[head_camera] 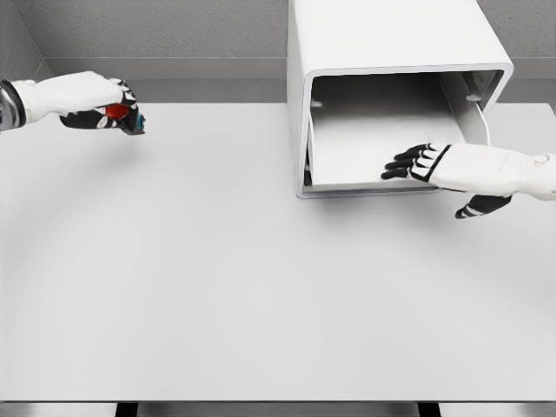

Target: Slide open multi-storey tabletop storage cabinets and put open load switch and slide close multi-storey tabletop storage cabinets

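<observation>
Upper left, left robot hand (102,111) clamped on load switch (122,114), mostly hidden, only red and teal bits show. Right robot hand (452,169), fingers spread, rests at open drawer (373,139) of storage cabinet (391,39), top cropped, on counter (261,295).

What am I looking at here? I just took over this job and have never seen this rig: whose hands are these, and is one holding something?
This is a simulator render from a camera on a humanoid robot's head, looking down at a white table. The left hand, at upper left, is shut on the load switch, a small dark part with red on it. The right hand rests with fingers spread at the pulled-out drawer of the white storage cabinet. The drawer looks empty, so the switch is not yet stored.
</observation>
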